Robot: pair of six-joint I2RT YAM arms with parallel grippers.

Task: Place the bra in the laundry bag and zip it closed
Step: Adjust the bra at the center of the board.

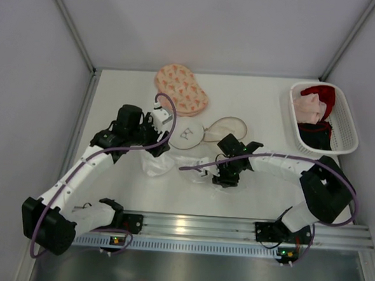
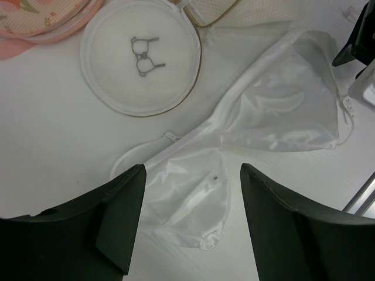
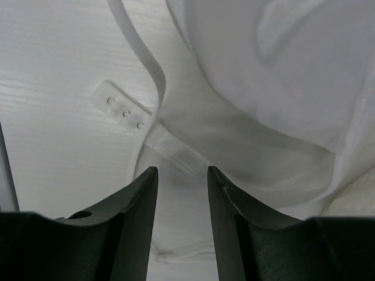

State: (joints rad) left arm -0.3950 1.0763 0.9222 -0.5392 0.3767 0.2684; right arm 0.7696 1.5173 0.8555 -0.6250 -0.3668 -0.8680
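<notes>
White tabletop [image 1: 248, 189] holds the bra [image 2: 275, 111] just nearside of the round laundry bag [image 2: 140, 58], the left gripper [image 2: 192, 175] wide open and empty over a cup [image 2: 181, 211], the right gripper [image 3: 181, 175] half-parted and empty over the hook band [image 3: 126, 114], seemingly poised to lift it.

Bra pictogram [image 2: 144, 56] on round laundry bag [image 2: 108, 88]

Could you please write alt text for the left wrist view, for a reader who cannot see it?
A white satin bra lies spread on the white table, one cup directly under the open left end effector. Beyond it sits a round white mesh laundry bag bearing a bra icon.
</notes>
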